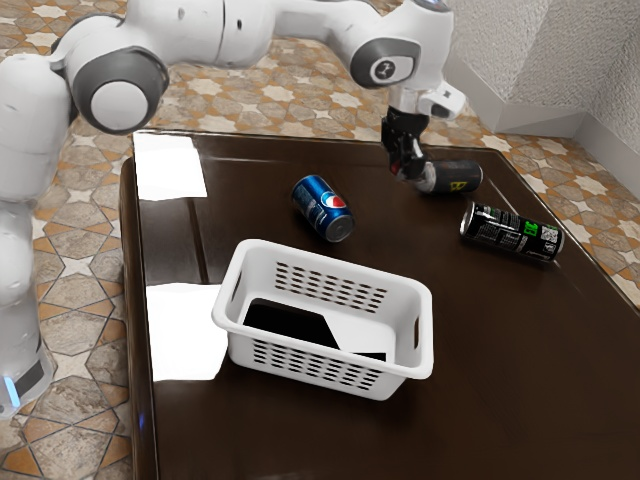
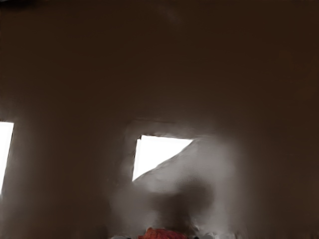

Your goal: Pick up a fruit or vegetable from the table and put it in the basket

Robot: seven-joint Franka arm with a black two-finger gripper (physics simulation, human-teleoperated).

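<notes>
My gripper [image 1: 404, 170] is over the table's far part in the exterior view, beside a dark can. It looks shut on a small reddish fruit or vegetable [image 1: 396, 168], mostly hidden by the black fingers. In the wrist view, the red thing [image 2: 163, 233] peeks in at the lower edge, with grey tips of the gripper [image 2: 164, 236] close on both sides. Its exact kind cannot be told. The white basket [image 1: 300, 362] stands upright nearer the exterior camera, with dark patches on its floor and no fruit visible inside.
The dark can [image 1: 457, 177] lies right by the gripper. A black can with green marks [image 1: 510, 232] lies toward the exterior view's right, and a blue Pepsi can [image 1: 322, 208] lies between gripper and basket. Bright light patches fall on the brown table [image 1: 500, 400].
</notes>
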